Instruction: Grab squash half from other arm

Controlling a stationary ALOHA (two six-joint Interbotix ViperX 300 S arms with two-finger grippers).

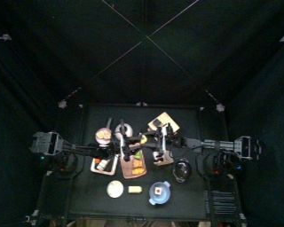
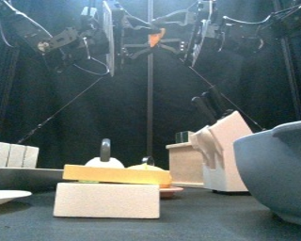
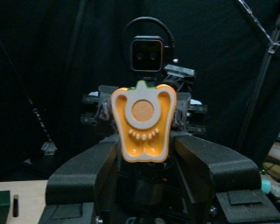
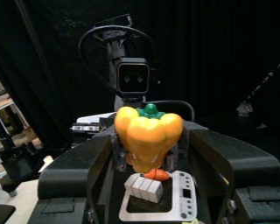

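- My left gripper (image 3: 146, 162) clenches the glossy orange-yellow plastic squash half (image 3: 146, 122), its flat cut face toward my left wrist camera: a pale round core with small seed marks below it.
- My right gripper (image 4: 152, 171) has its black jaws at both flanks of the same piece, on its smooth bulging skin side with the small green stem; whether they press it I cannot tell.
- Seen from the front, the piece hangs high in the air between my two arms, well above the table.
- Below, near the table's front edge, a white block (image 2: 106, 200) carries a flat yellow slab (image 2: 116, 174).
- A rounded blue-grey bowl (image 2: 281, 169) stands at the right.
- Farther back stands a white knife block (image 2: 222, 141) holding dark handles.
- Behind everything hang the black curtains (image 2: 40, 113).
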